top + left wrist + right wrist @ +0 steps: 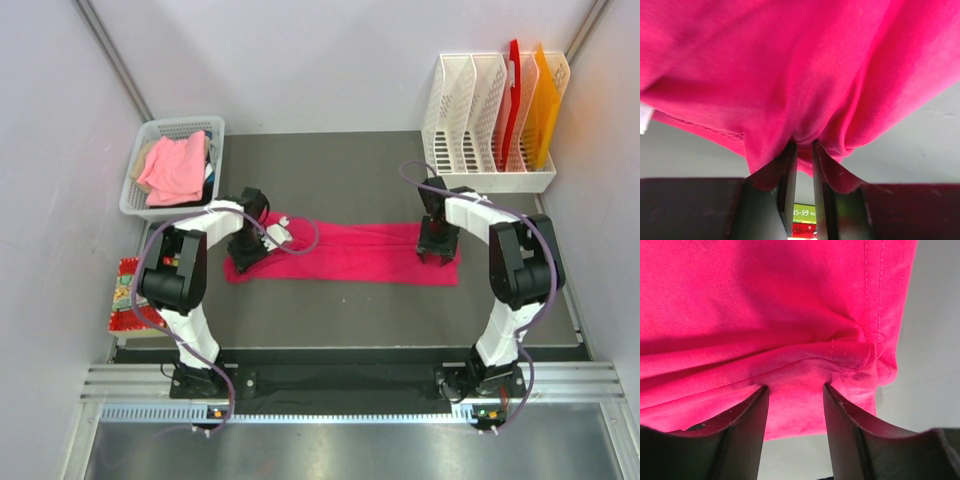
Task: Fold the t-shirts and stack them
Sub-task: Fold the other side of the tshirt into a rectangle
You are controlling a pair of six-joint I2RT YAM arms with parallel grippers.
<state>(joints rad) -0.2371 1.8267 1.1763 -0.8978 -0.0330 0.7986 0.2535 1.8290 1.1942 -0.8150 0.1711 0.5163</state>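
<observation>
Top external: my left fingers [788,190] clench the 9 o'clock end of the bright magenta-pink cloth t-shirt [350,252]; right fingers [747,430] at 3 o'clock, grip indeterminate.

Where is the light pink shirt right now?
In the top view, the salmon-pink t-shirt lies crumpled in the white basket at the far left, just beyond the left arm.

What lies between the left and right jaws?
The magenta shirt, folded into a long strip, spans the whole stretch between the jaws; the top view shows it.
</observation>
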